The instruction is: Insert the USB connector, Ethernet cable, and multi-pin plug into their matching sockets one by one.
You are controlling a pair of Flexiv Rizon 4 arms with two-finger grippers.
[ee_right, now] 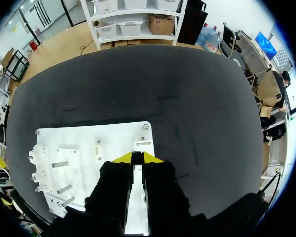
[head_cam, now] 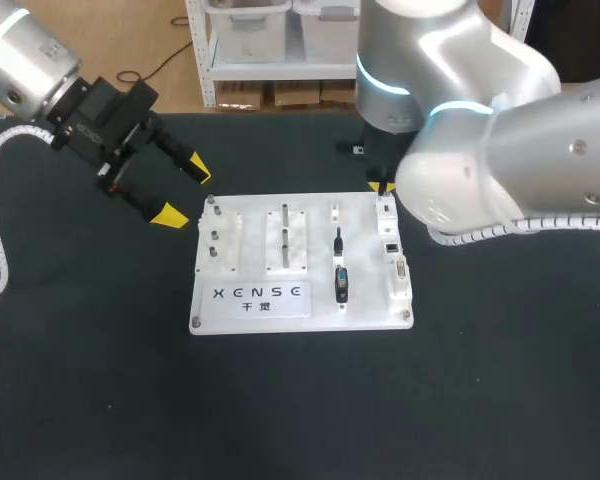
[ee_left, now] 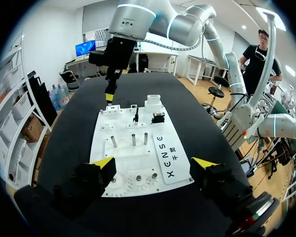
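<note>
We log the left gripper (head_cam: 184, 192) as released, fingers spread wide, above the table just off the far left corner of the white socket board (head_cam: 365, 300). Right gripper (ee_right: 136, 158): clenched, tips nearly meeting, at the board's far right corner. Black connector (head_cam: 341, 285): upright on the board, right of centre.

The left arm comes in from the left, angled down and inward, with the left gripper (head_cam: 183, 192) held tilted and its fingers spread wide, while the right arm curls in from the right, its right gripper (head_cam: 383, 186) pointing straight down, fingers drawn close together.
</note>
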